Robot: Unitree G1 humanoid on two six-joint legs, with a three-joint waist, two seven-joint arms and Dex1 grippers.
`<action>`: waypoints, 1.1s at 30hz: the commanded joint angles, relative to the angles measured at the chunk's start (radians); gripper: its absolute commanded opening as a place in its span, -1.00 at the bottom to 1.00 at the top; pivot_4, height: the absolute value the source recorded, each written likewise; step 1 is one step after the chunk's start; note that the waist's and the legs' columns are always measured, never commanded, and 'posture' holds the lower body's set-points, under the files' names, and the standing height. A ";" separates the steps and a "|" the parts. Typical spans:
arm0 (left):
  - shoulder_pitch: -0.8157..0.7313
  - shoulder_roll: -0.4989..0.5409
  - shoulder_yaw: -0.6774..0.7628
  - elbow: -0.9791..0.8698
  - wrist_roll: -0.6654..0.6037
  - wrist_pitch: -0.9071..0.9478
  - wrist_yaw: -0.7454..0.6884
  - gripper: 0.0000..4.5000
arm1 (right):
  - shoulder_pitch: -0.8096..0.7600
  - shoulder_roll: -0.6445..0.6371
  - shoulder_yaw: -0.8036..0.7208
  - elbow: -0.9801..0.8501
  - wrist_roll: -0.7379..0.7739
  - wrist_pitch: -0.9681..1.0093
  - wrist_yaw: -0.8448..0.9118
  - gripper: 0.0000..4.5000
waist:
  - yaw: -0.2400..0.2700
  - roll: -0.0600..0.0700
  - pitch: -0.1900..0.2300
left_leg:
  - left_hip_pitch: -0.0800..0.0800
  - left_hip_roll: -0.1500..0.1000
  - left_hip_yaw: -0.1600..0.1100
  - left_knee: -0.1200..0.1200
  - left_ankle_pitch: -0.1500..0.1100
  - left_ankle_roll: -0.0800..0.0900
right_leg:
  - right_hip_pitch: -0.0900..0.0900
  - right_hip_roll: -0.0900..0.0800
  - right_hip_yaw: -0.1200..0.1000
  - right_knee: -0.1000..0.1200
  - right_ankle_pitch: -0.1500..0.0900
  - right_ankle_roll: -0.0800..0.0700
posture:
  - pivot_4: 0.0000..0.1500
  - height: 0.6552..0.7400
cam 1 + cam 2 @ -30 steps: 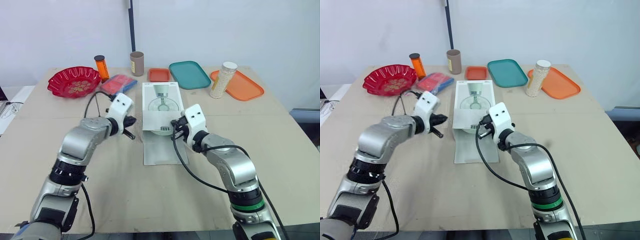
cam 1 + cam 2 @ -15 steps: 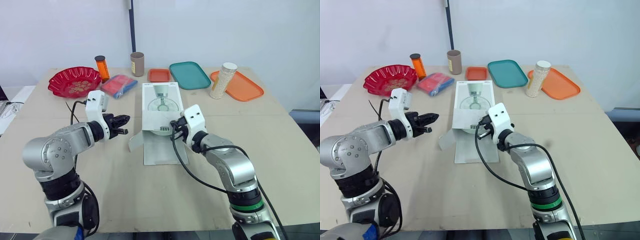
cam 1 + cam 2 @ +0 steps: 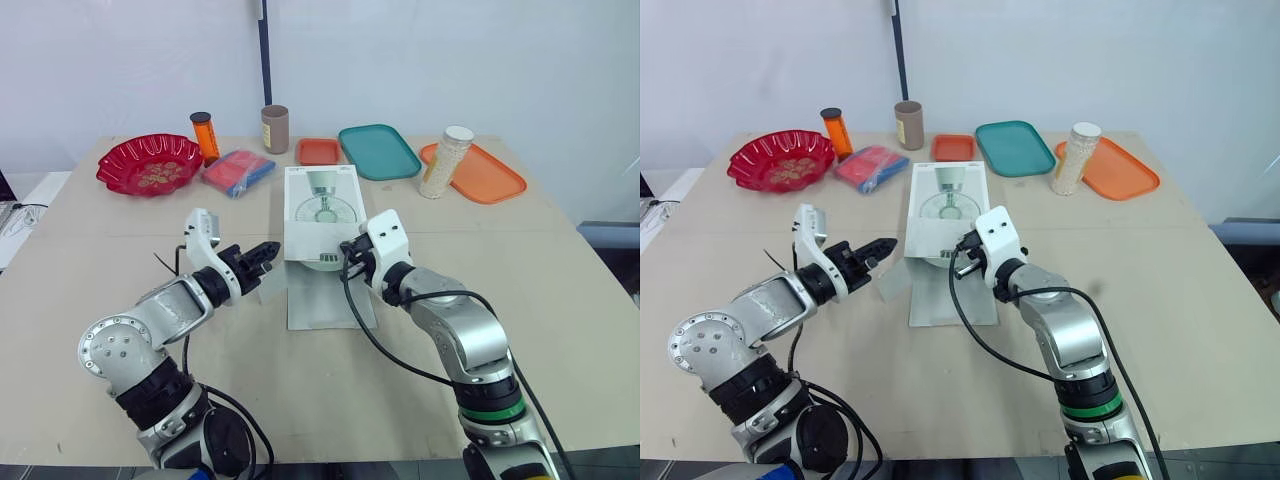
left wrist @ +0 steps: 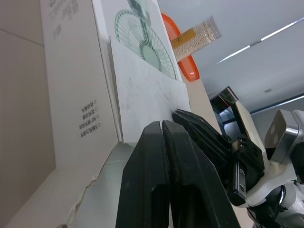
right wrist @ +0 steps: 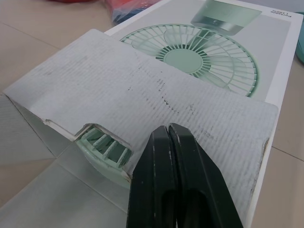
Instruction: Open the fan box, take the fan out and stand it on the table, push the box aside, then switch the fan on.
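White cardboard, matt and printed with a pale green fan, makes up the long flat fan box (image 3: 322, 205). It lies on the beige wooden table (image 3: 300, 390) just ahead of both my grippers, its open end towards me.

By my judgement the first step is about done. The long bottom flap (image 3: 320, 305) lies flat on the table between my two grippers, and a small side flap (image 3: 268, 283) stands out just below my left gripper's tips. A grey-white inner flap (image 5: 156, 99), rough and scuffed with a notch cut in its edge, hangs across the mouth right in front of my right gripper. Through that notch I see the ribbed pale green plastic fan (image 5: 102, 145), so it is not yet out. What is left is drawing it out, standing it up, pushing the box aside and switching the fan on.

My left gripper (image 3: 268, 250) has its black fingers pressed together on nothing, pointing at the box's near left corner. My right gripper (image 3: 347, 254) is likewise clenched and empty, its tips at the mouth's right side. I cannot tell whether they touch the card.
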State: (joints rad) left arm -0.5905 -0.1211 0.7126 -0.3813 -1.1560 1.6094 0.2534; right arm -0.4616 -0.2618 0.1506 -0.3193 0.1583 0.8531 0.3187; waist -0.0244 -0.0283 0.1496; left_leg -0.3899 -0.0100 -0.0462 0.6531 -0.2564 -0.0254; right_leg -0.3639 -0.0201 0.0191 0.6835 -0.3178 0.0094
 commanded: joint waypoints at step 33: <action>0.270 0.590 -0.747 0.010 -0.656 -0.720 0.312 -0.29 | 0.021 0.031 0.051 0.050 -0.043 0.023 -0.004 -1.00 | 0.001 0.001 0.000 | 0.002 0.001 0.001 -0.002 0.001 -0.002 | 0.000 0.000 0.000 -0.001 0.001 -0.003 | 1.00 0.96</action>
State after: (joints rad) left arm -0.3215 0.4802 -0.0419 -0.3545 -1.8129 0.9236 0.5921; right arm -0.4624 -0.2324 0.1655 -0.3096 0.1196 0.8510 0.3099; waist -0.0238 -0.0271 0.1497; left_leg -0.3881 -0.0090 -0.0456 0.6515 -0.2553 -0.0274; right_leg -0.3642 -0.0197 0.0195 0.6829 -0.3165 0.0068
